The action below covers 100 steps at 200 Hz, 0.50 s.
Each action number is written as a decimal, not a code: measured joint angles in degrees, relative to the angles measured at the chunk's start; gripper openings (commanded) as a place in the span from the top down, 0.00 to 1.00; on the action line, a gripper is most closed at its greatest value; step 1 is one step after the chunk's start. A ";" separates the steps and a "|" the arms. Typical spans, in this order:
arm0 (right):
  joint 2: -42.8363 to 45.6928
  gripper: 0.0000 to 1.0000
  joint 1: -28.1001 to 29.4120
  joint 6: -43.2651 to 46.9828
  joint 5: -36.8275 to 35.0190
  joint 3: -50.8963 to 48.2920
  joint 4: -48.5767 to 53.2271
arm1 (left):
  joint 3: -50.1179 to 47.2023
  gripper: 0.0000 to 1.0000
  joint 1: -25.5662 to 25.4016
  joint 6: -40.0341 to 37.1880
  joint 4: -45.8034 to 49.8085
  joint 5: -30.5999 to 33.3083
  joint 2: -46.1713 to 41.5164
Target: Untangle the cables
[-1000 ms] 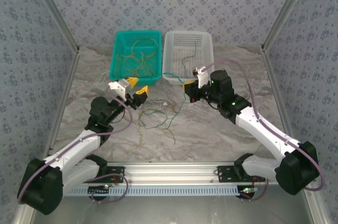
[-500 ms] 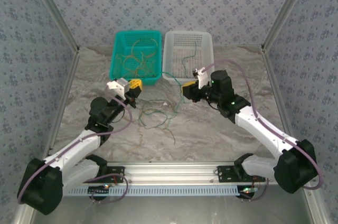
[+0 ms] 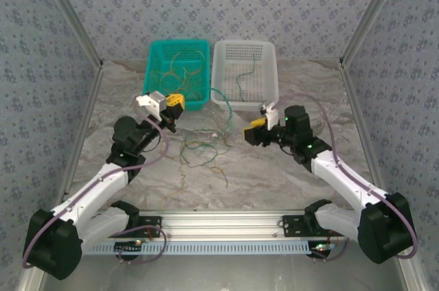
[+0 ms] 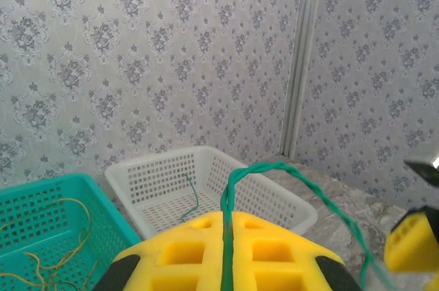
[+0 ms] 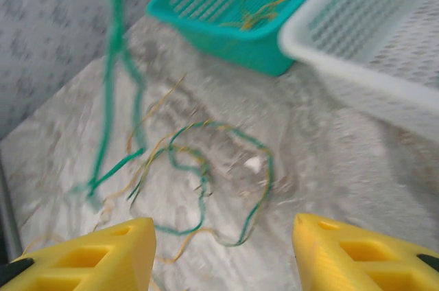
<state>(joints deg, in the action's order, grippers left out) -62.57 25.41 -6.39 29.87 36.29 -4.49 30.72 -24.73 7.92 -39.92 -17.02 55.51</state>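
Marble table [image 3: 288, 181]: teal basket [image 3: 178, 42], white basket [image 3: 243, 42] behind tangled cables [image 3: 202, 150].

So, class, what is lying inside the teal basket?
Curly yellow-tan cables lie loose on the floor of the teal basket. The left gripper, shut on a green cable, hides part of the basket's near edge in the top view, so anything lying there cannot be seen.

On my near side the table [image 3: 260, 176] is bare in front of the loose cables [image 3: 199, 145], and either flank is open too, so a claw passes freely there. The teal basket [image 3: 152, 64] and white basket [image 3: 273, 71] wall off the far side. A green strand [image 4: 226, 198] droops from my left claw [image 3: 174, 103] into the gap toward the right claw [image 3: 254, 128].
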 measured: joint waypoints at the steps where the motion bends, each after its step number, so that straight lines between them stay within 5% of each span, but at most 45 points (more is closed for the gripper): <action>1: 0.00 0.42 0.15 0.11 0.00 -0.09 -0.09 | 0.00 1.00 -0.02 0.07 0.00 -0.02 0.00; 32: -0.92 0.42 5.51 4.79 1.07 -2.75 -4.37 | 0.33 1.00 -0.02 0.52 0.98 -0.59 0.02; 100: -8.74 0.46 6.99 6.84 1.01 -0.79 -8.79 | 0.33 1.00 -0.02 1.18 1.44 -1.46 0.07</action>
<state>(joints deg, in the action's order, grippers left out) -71.31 32.40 0.45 30.87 35.51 -13.28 31.05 -24.75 9.10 -38.48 -18.48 55.57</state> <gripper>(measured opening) 0.550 0.048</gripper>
